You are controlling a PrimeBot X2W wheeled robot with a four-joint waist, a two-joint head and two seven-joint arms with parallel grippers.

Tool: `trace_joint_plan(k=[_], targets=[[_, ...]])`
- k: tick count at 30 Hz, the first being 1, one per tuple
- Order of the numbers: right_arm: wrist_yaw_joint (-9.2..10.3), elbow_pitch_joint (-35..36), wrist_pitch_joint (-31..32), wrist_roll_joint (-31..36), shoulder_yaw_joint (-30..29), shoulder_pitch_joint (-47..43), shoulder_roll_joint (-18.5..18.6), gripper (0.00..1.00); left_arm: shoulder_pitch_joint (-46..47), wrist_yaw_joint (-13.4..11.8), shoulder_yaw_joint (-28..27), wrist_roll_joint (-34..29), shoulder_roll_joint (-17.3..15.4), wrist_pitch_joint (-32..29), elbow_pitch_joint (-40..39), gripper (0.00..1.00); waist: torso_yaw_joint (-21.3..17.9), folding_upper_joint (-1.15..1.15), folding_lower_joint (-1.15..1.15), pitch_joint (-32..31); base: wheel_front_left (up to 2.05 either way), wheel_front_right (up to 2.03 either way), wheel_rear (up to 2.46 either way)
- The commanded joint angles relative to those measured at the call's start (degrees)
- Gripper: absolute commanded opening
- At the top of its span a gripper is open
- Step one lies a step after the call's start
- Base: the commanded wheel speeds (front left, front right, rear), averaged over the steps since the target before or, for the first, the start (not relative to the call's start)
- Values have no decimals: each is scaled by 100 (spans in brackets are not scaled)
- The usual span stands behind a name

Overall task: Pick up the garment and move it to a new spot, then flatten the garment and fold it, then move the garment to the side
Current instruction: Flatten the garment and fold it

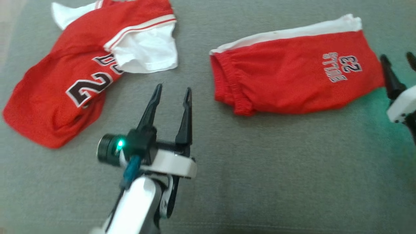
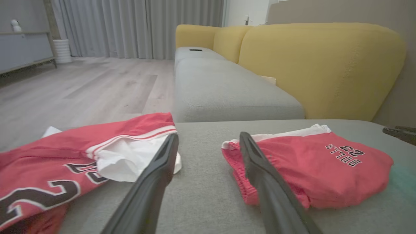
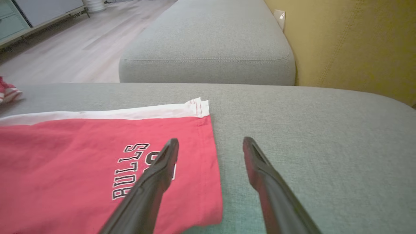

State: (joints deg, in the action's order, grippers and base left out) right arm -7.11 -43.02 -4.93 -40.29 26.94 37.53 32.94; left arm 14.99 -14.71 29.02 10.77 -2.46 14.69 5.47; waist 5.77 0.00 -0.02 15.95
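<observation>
Right gripper (image 3: pixel 211 142): the two dark fingers stand spread apart with nothing between them. One finger (image 3: pixel 156 182) overlaps the red shorts (image 3: pixel 81 162); the other lies over the bare grey seat cushion (image 3: pixel 308 136).

Shorts: lying flat on the cushion, with a white band along the far edge. The black-and-white lettering "BULLS" is partly hidden behind the finger.

Surroundings:
- A second grey cushion (image 3: pixel 208 39) adjoins beyond a seam.
- A yellow backrest (image 3: pixel 351 42) runs along one side, with a small white tag (image 3: pixel 279 16) at its base.
- A scrap of red-and-white fabric (image 3: pixel 8 92) shows at the frame edge.
- Pale wood floor (image 3: pixel 81 48) lies beyond.

Head overhead, wrists low, sharing shorts (image 1: pixel 292 78)
</observation>
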Motion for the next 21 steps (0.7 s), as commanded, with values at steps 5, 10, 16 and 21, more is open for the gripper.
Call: trace_joint_plan(k=[5,10,16,21], targets=[[-37,-752,220,360,-574,307,-61,100,-421,-210,-99,-399,-53,30,-653,100,512,0,2,131,0,0,0],[-37,-1412,338,512,-878,580,-111,100,-617,-242,134,-505,-47,30,-792,100,806,0,2,277,0,0,0],[-37,-2132,681,514,-1058,815,-292,100,-641,-403,397,-246,-44,30,-980,100,1087,0,2,384,0,0,0],[-37,-2234,1075,330,-973,820,-486,73,-590,-525,505,-181,-43,30,-1016,100,1114,0,2,412,0,0,0]])
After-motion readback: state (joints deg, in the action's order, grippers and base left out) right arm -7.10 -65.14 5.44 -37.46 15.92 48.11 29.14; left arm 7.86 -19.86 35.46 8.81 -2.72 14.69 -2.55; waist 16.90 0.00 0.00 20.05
